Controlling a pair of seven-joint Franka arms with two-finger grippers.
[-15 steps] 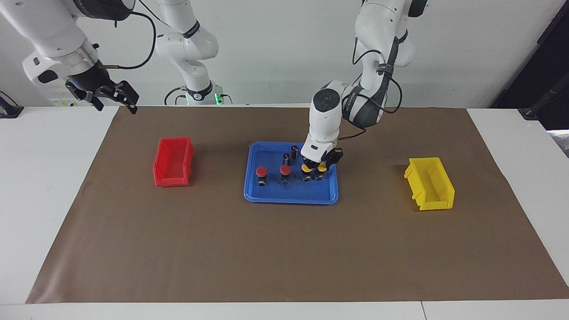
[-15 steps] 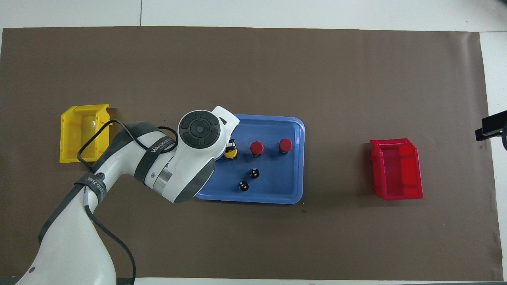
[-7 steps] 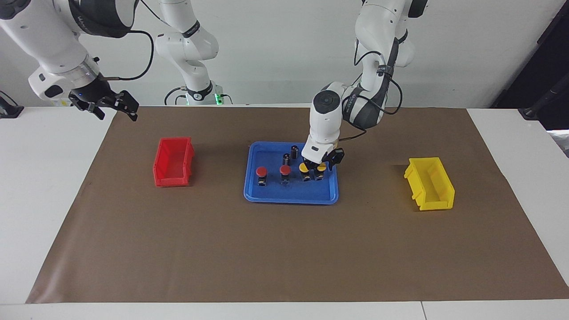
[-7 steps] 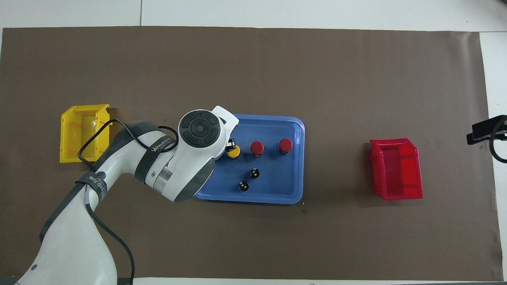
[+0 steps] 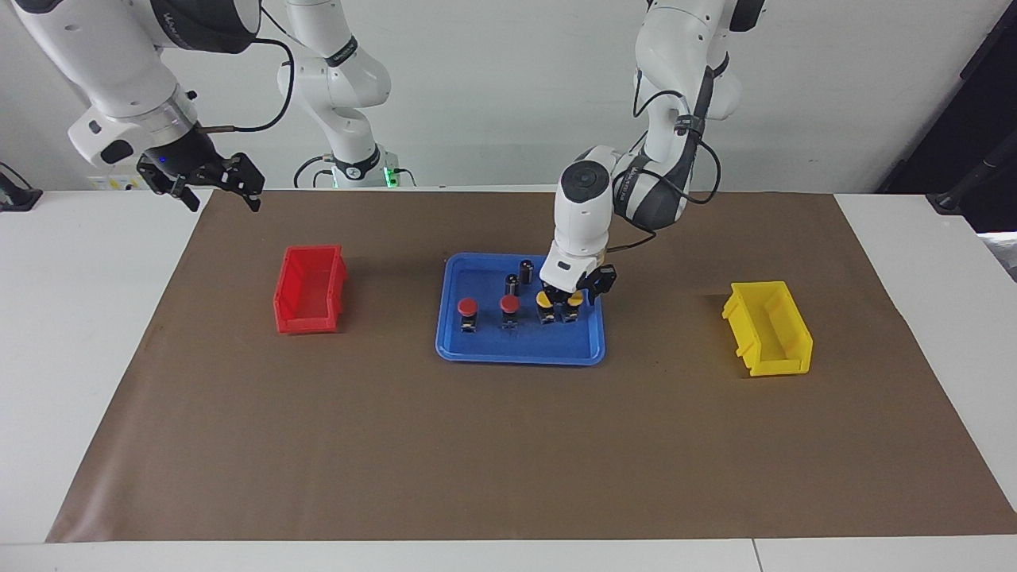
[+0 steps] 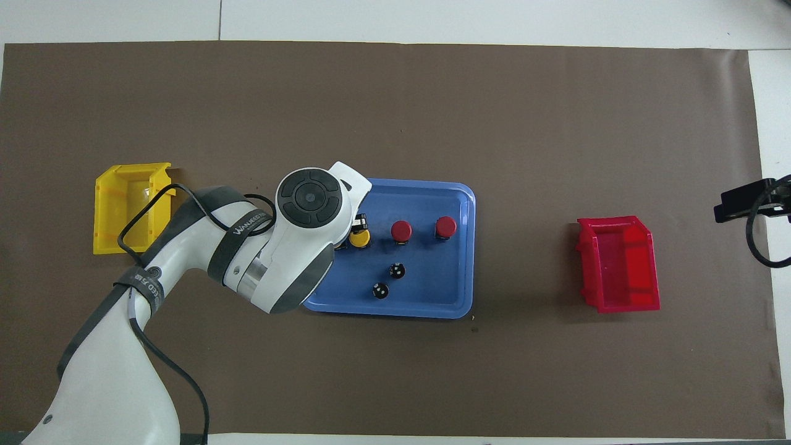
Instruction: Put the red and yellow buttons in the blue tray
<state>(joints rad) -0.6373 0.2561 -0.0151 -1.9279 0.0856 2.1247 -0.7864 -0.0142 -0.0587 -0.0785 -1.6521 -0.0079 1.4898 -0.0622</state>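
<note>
The blue tray (image 5: 477, 349) lies mid-table, also in the overhead view (image 6: 460, 204). Two red buttons (image 5: 467, 307) (image 5: 509, 304) and two yellow buttons stand upright in a row in it. One yellow button (image 5: 543, 299) shows beside my left gripper (image 5: 565, 299). The other stands between its open fingers and is partly hidden. From overhead I see the reds (image 6: 401, 230) (image 6: 445, 226) and one yellow (image 6: 359, 238); the left hand hides the other. My right gripper (image 5: 224, 193) is open and empty, in the air over the table's edge at the right arm's end.
Two dark cylinders (image 5: 512, 283) (image 5: 526, 268) stand in the tray, nearer to the robots than the buttons. A red bin (image 5: 310, 289) sits toward the right arm's end. A yellow bin (image 5: 767, 328) sits toward the left arm's end. Brown paper covers the table.
My left gripper has opened wider at the yellow buttons, which stay standing in the tray. My right gripper has moved a little toward the table's middle.
</note>
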